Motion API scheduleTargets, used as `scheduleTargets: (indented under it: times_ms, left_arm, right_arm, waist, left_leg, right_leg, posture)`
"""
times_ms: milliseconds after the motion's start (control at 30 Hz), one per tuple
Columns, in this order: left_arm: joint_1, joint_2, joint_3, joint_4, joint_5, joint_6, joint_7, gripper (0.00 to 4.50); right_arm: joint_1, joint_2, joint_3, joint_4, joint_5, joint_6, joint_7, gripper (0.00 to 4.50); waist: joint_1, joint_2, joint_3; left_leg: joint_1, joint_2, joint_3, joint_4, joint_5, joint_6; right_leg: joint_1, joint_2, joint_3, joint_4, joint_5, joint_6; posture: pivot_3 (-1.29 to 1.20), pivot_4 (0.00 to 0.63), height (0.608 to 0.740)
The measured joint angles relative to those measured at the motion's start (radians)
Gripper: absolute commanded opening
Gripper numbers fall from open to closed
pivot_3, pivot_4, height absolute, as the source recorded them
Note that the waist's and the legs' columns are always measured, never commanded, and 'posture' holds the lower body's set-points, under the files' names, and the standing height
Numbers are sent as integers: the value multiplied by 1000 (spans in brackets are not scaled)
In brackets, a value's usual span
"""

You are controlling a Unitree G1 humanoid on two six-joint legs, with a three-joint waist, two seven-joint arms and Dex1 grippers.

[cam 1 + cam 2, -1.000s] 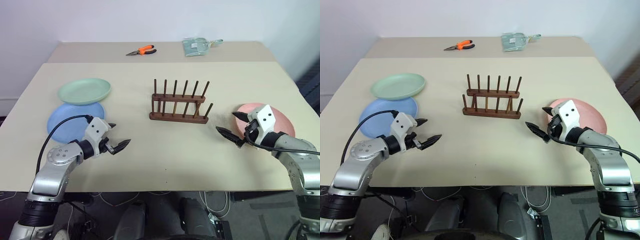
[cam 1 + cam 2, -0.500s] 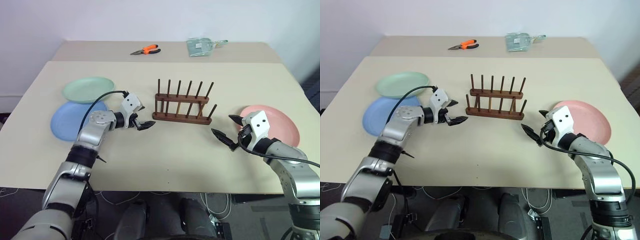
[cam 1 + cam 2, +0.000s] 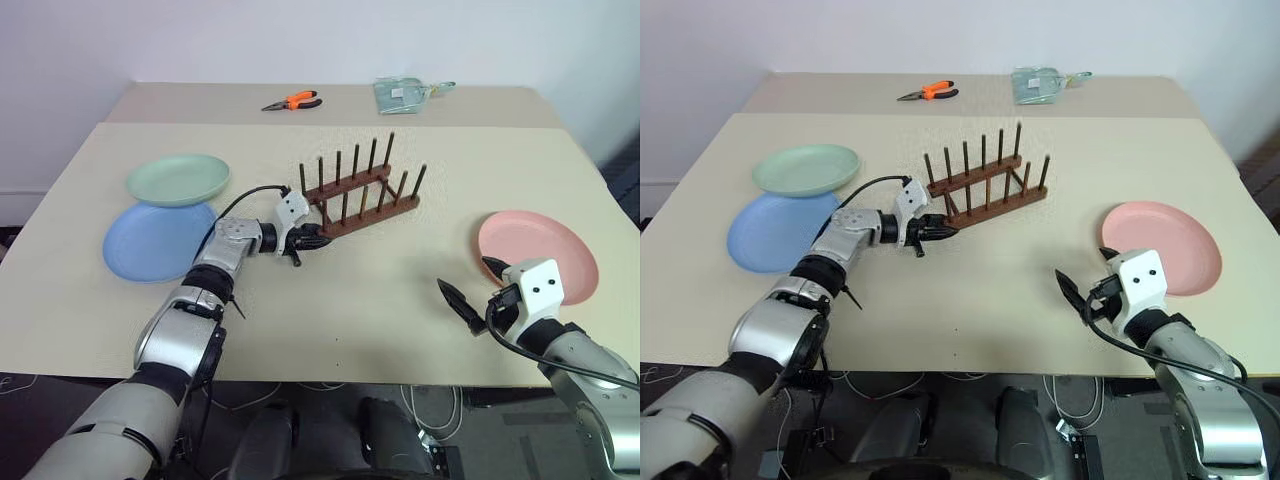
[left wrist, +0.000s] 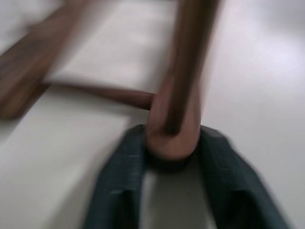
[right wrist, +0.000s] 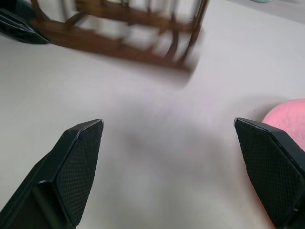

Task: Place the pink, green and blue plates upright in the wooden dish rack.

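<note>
A two-armed robot works at a beige table (image 3: pixel 330 300) where three plates and a wooden dish rack (image 3: pixel 362 195) are laid out. The left gripper (image 3: pixel 310 238) reaches across to the near-left end of the rack, and the left wrist view shows its two black fingers (image 4: pixel 119 186) closed around the rounded end of the rack's base rail. The rack stands near the middle of the table, skewed at an angle to the table's edges, its pegs bare and no plate in it. The right gripper (image 3: pixel 478 285) hovers low over the table's near right, fingers spread wide apart and holding nothing, as the right wrist view makes plain. The pink plate (image 3: pixel 538 253) lies flat just beyond that gripper on the right side. On the left side the blue plate (image 3: pixel 158 241) lies flat with the green plate (image 3: pixel 178 179) behind it, the green rim overlapping the blue one's far edge. At the back of the table, orange-handled pliers (image 3: pixel 290 101) and a clear plastic packet (image 3: pixel 406 93) lie well apart from the plates.
</note>
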Motion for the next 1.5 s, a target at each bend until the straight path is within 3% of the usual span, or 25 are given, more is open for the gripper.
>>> scheduleTargets:
  times_ms: [200, 433, 467, 567, 600, 700, 800, 900, 967, 1000, 1233, 1367, 1500]
  left_arm:
    - [164, 43, -26, -252, 0, 0, -112, 743]
    - [414, 205, -76, -722, -27, 121, -249, 743]
    - [423, 216, -78, -746, -30, 140, -252, 1789]
    - [441, 238, -81, -791, -29, 173, -239, 3191]
    - [443, 244, -80, -800, -28, 178, -226, 3680]
    - [455, 272, -78, -838, -28, 215, -197, 3707]
    - [519, 337, -54, -918, -64, 283, -200, 2670]
    - [631, 451, -7, -1060, -121, 388, -226, 1216]
    - [697, 481, 5, -1158, -165, 476, -231, 201]
    - [720, 479, 2, -1199, -180, 510, -226, 38]
    - [762, 302, -81, -1290, -133, 532, -11, 38]
    - [702, 167, -117, -1204, -37, 481, 192, 38]
    - [631, 106, -111, -1097, 3, 461, 330, 38]
  right_arm:
    - [-74, -49, -7, 56, 1, -2, 44, 4500]
    - [-72, -118, -55, 160, -1, -25, 119, 4500]
    - [-71, -119, -62, 166, -2, -31, 124, 4500]
    - [-64, -120, -69, 180, -2, -44, 145, 4500]
    - [-60, -122, -69, 181, -2, -44, 154, 4246]
    - [-39, -142, -69, 183, -5, -45, 177, 3271]
    - [26, -167, -70, 172, 0, -38, 222, 1640]
    - [103, -192, -44, 98, 15, -3, 268, 36]
    - [118, -194, 1, 45, 18, 17, 278, 0]
    - [115, -194, 33, 26, 15, 21, 277, 0]
    - [-19, -123, 262, 59, -152, 18, 137, 0]
    - [-122, -67, 337, 141, -257, 1, 40, 0]
    - [-227, 19, 359, 248, -307, -4, -48, 0]
  waist:
    - [-2, 1, 0]
    - [-2, 1, 0]
    - [-1, 1, 0]
    - [0, 1, 0]
    - [0, 1, 0]
    - [-2, 2, -1]
    - [-11, 2, -1]
    - [-31, 4, -2]
    - [-31, 6, -3]
    - [-27, 7, -4]
    - [13, 5, -5]
    - [26, 1, -8]
    - [21, 1, -12]
  left_leg:
    - [0, 1, 0, -1, 0, 0]
    - [0, 1, 0, -1, 0, 0]
    - [0, 1, 0, -1, 0, 0]
    - [0, 1, 0, 0, 0, 0]
    - [0, 1, 0, 0, 0, 0]
    - [1, 1, 0, -1, 0, 0]
    - [2, 2, 0, -3, 0, 0]
    - [1, 4, 1, -4, -1, 0]
    - [1, 7, 1, -3, -1, 0]
    - [2, 7, 1, -2, -1, 0]
    - [-1, 2, 0, 1, -1, 0]
    - [1, 1, 0, 2, 0, 0]
    - [3, 1, 0, 1, 0, 0]
  right_leg:
    - [0, 0, 0, 0, 2, -4]
    - [0, 0, 1, 0, 2, -5]
    - [0, 1, 1, 0, 1, -6]
    - [0, 1, 1, 0, 0, -6]
    - [0, 0, 1, 0, 0, -6]
    - [0, 0, 1, 0, 0, -6]
    - [0, 2, 1, 1, 0, -7]
    - [0, 2, 1, 2, -3, -7]
    - [0, 1, 1, 1, -5, -8]
    - [0, 1, 1, 1, -5, -8]
    - [1, -2, 0, -1, -5, -8]
    - [2, -1, 0, 1, -4, -8]
    - [2, 0, 0, 2, -4, -9]
  posture:
    - [0, 150, 740]
    - [0, 150, 740]
    - [0, 150, 740]
    - [0, 150, 740]
    - [0, 150, 740]
    - [0, 150, 740]
    - [0, 150, 740]
    - [0, 150, 740]
    - [0, 150, 740]
    - [0, 150, 740]
    - [0, 150, 740]
    - [0, 150, 740]
    - [0, 150, 740]
